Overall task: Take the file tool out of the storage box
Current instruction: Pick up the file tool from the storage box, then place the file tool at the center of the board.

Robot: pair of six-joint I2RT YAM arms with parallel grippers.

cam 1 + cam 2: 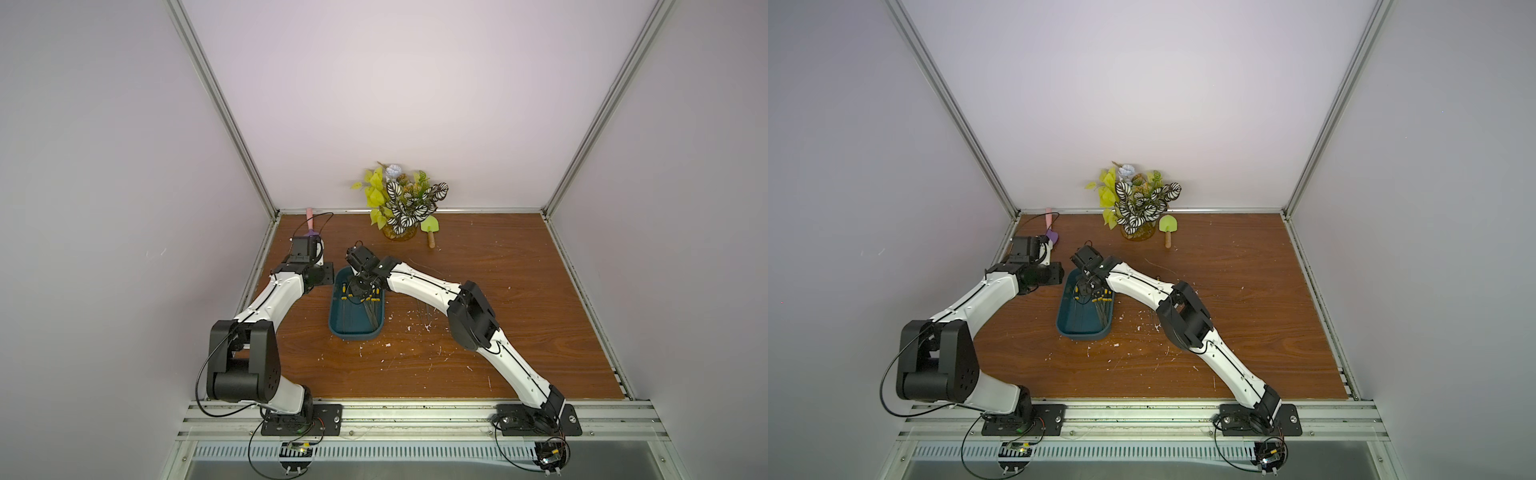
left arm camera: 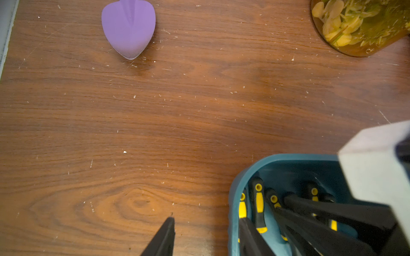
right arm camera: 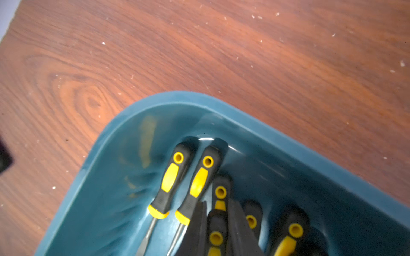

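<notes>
The right gripper (image 3: 217, 202) squeezes one yellow-and-black file tool (image 3: 216, 238) in the storage box (image 3: 155, 97), lower middle; the left gripper (image 2: 206, 219) stands part open.

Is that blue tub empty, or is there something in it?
Not empty. The storage box holds several file tools with black-and-yellow handles, lying bunched at one end.

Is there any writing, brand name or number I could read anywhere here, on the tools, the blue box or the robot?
No readable text in any view.
File handles: yellow patches only, no lettering.
Storage box: plain.
Glass vase: a small pale mark on the glass, too blurred to read.
</notes>
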